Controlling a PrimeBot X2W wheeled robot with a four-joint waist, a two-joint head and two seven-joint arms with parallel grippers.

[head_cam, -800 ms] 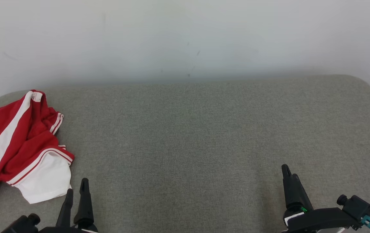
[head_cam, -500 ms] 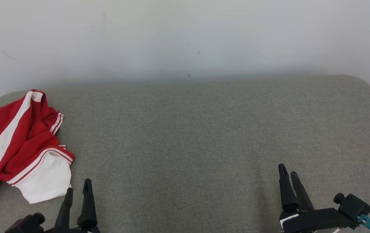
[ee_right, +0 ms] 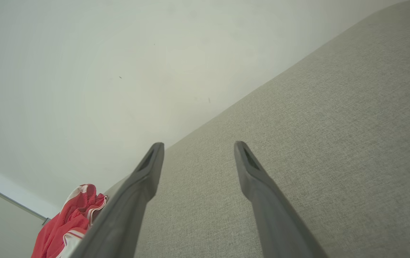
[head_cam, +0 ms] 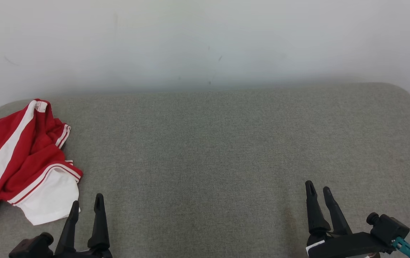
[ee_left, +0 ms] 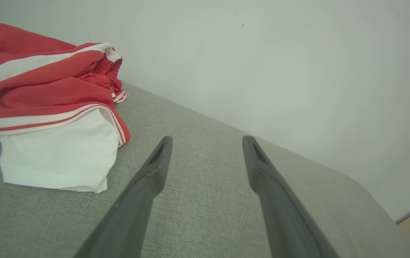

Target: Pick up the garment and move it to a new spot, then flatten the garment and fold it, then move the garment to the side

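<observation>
**Both grippers empty, garment at the surface's left end**

Head view: I see the crumpled red and white cloth garment (head_cam: 22, 161) lying at the left end of the grey woven padded surface (head_cam: 208, 150). My left gripper (head_cam: 87, 200) is at the surface's near edge, fingers spread and holding nothing. My right gripper (head_cam: 318, 186) is at the same edge toward the right end, likewise released.

Left wrist view: the left gripper (ee_left: 206, 139) gapes over bare surface, apart from the garment (ee_left: 47, 100).

Right wrist view: the right gripper (ee_right: 198, 144) stands wide, with the garment (ee_right: 68, 218) at the surface's opposite end.

free: grey surface (head_cam: 226, 150) centre and right | obstacle: crumpled garment (head_cam: 22, 161) far left | back: wall (head_cam: 205, 43)
</observation>
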